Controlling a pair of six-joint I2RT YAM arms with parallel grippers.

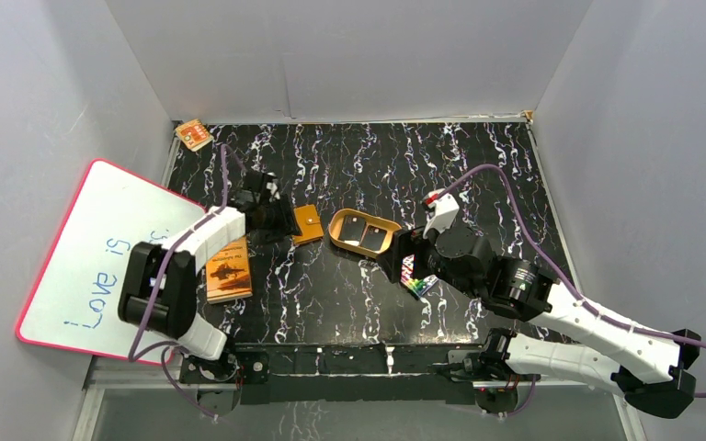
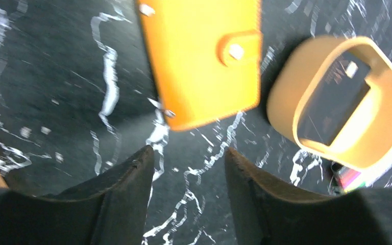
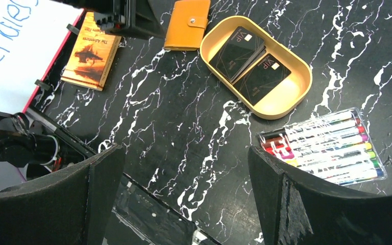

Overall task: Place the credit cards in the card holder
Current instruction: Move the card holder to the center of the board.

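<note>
The tabletop (image 3: 347, 46) looks like smooth black stone-pattern laminate with white veins and a slight sheen. The card holder (image 3: 186, 24) is smooth orange leather with a shiny metal snap (image 2: 236, 51). The credit cards (image 3: 237, 52) are glossy black plastic, lying in a matt tan tray (image 3: 284, 97). The marker pack (image 3: 324, 145) is clear, shiny plastic. The booklet (image 3: 91, 51) is printed paper. The fingers (image 3: 286, 204) of the right end effector (image 3: 185, 150) are matt black and grainy.
</note>
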